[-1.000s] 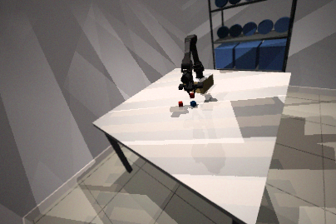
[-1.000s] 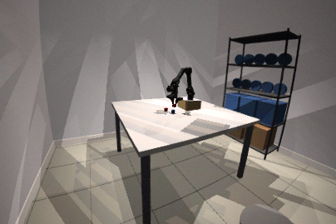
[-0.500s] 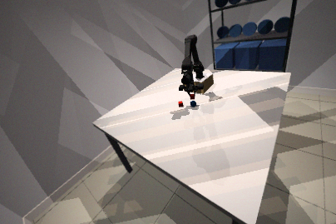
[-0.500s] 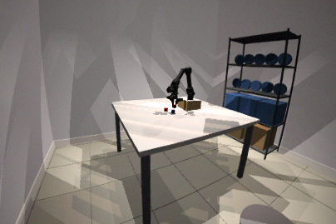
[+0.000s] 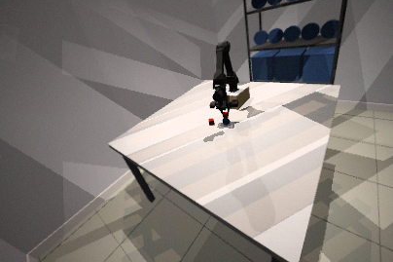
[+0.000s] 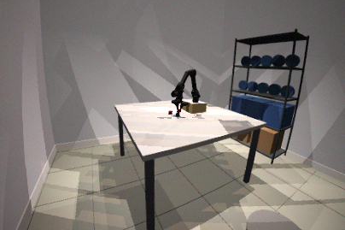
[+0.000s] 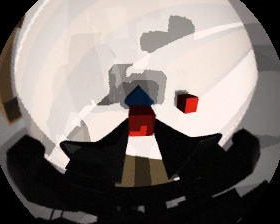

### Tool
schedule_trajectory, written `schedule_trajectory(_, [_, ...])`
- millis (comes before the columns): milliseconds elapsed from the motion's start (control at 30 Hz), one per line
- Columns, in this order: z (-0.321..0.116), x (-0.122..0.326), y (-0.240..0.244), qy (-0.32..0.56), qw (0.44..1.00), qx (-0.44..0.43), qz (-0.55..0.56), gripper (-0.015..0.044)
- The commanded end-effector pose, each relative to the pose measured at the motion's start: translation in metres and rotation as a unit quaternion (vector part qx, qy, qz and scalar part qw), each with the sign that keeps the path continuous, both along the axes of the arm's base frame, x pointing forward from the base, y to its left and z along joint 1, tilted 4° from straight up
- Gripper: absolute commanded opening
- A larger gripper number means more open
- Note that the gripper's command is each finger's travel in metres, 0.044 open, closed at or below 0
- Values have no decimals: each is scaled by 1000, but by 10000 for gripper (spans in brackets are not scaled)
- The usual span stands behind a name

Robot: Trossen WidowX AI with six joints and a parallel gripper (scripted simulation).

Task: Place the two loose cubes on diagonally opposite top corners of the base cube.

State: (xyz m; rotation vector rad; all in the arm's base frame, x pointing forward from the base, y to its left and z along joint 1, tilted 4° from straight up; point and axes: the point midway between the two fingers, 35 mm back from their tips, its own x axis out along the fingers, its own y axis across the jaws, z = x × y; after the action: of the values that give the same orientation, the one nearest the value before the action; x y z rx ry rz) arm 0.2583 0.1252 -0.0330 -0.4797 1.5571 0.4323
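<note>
Wrist view: I am watching the gripper (image 7: 140, 137) gripping a red cube (image 7: 140, 123) between its fingers, holding it just above the blue base cube (image 7: 138, 96), which is sitting on the white surface (image 7: 211, 56). The second red cube (image 7: 187, 102) is lying on the surface to the right of the base cube, apart from it. In the top view, the arm (image 5: 224, 70) is reaching down over the base cube, a tan box (image 5: 239, 97) sitting just behind it.
</note>
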Motion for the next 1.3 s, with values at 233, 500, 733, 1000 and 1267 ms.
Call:
schedule_trajectory(233, [-3,-1,0,1,1000,2,-2,105])
schedule_trajectory(500, [-3,-1,0,1,1000,2,-2,105])
schedule_trajectory(733, [-3,-1,0,1,1000,2,-2,205])
schedule_trajectory(1000, [9,0,0,1,1000,0,0,205])
schedule_trajectory(1267, [18,0,0,1,1000,0,0,205])
